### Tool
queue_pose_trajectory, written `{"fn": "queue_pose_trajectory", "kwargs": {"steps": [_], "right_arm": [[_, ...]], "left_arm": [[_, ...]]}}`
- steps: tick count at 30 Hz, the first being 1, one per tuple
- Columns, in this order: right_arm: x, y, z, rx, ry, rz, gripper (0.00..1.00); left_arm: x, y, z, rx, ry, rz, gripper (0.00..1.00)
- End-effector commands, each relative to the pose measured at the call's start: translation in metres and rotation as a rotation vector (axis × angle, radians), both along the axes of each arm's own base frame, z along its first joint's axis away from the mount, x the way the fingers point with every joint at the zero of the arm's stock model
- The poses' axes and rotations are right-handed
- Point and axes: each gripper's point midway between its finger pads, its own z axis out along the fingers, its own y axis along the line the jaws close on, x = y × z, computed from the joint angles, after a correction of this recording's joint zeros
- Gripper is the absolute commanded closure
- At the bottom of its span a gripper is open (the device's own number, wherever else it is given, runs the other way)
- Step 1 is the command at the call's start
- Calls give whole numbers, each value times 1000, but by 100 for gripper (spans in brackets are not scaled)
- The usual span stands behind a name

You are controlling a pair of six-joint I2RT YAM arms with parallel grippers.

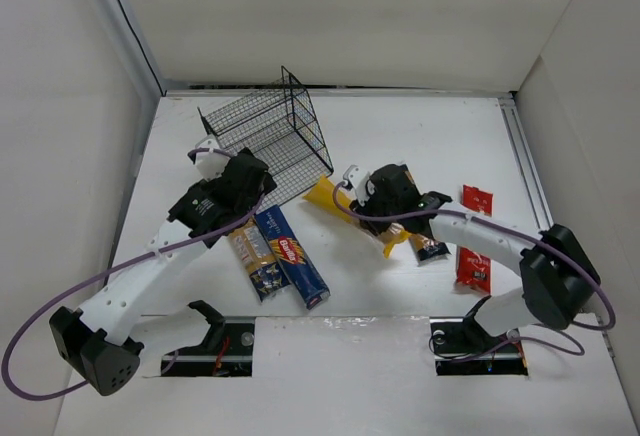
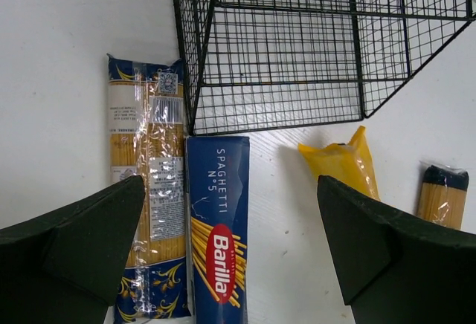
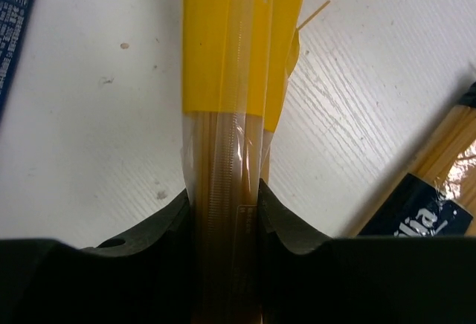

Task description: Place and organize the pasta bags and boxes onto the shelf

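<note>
1. Two tools: left tool (image 2: 230,190) gapes empty by the shelf (image 1: 268,136); right tool (image 3: 223,216) clamps the yellow bag (image 3: 227,49), up off the table (image 1: 420,136) near the shelf.
2. Floppy bag may sag, slip, or snag the wire mesh.

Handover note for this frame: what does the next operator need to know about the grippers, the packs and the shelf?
Left gripper: open, over the blue Barilla box and the clear spaghetti bag, which lie side by side at the shelf's near side.
Right gripper: shut on the yellow bag, right of the shelf.
Orange-brown pack and red pack lie further right.
Done: nothing shelved yet.
Left: all five packs.
</note>
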Motion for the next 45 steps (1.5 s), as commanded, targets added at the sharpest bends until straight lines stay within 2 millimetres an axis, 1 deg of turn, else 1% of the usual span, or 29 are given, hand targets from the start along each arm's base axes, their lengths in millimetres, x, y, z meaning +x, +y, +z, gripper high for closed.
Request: {"fn": "queue_pose_trajectory", "kwargs": {"steps": [1,2,4,7,8,9,10,12,13,16,21,22,23,24,27,29,32,33,34,35,36,37,38,39,40,42,43,44,45], "right_arm": [[51,51,89,266,-232,31,100],[56,50,86,268,-229,26,100],[65,53,90,278,-237,24,100],[74,62,85,292,-225,42,100],[77,67,81,295,-219,50,100],[79,65,75,290,-205,48,100],[81,71,77,303,-204,63,100],[86,74,66,301,-184,69,100],[91,75,67,319,-183,66,100],[100,85,58,338,-185,72,100],[117,108,63,419,-225,103,100],[125,116,67,458,-240,93,100],[129,119,72,479,-251,88,100],[135,119,72,496,-260,75,100],[152,128,78,575,-295,29,100],[165,132,76,593,-311,-9,100],[172,139,73,598,-315,-30,100],[174,141,73,599,-316,-30,97],[176,143,70,598,-315,-30,90],[173,146,70,594,-319,-17,83],[175,148,69,589,-325,-12,72],[174,149,69,591,-322,-4,42],[169,151,64,578,-318,9,33],[167,151,77,595,-332,22,23],[161,146,65,558,-314,26,0],[154,139,64,527,-311,36,0],[145,130,66,500,-319,49,0],[135,129,67,489,-316,62,0],[123,128,69,474,-321,78,0]], "left_arm": [[6,0,6,17,-21,-9,0],[6,0,6,17,-21,-9,0],[6,0,3,29,-11,-14,0],[6,0,3,30,-11,-14,0],[6,0,3,30,-11,-14,0],[6,-2,3,22,-6,-23,0],[7,-3,4,24,-12,-28,0],[6,-6,3,12,-4,-42,0],[6,-6,3,12,-4,-42,0],[5,-8,2,7,0,-48,0],[2,-11,-6,-1,27,-68,0],[1,-10,-4,-7,18,-68,0],[0,-10,-7,-2,26,-68,0],[-2,-9,-9,-2,34,-62,0],[-4,-9,-11,-11,45,-61,0],[-5,-9,-14,-6,53,-61,0],[-4,-9,-17,0,62,-61,0],[-4,-9,-17,0,62,-61,0],[-4,-10,-17,-9,60,-53,0],[-4,-11,-17,-15,64,-59,0],[-5,-10,-21,-10,71,-59,0],[-5,-10,-21,-10,71,-59,0],[-6,-12,-21,-17,77,-67,0],[-6,-12,-21,-18,77,-67,0],[-8,-11,-23,-12,84,-67,0],[-12,-10,-25,-22,95,-67,0],[-14,-11,-27,-29,98,-73,0],[-18,-8,-33,-15,118,-72,0],[-22,-8,-31,-31,119,-70,0]]}}
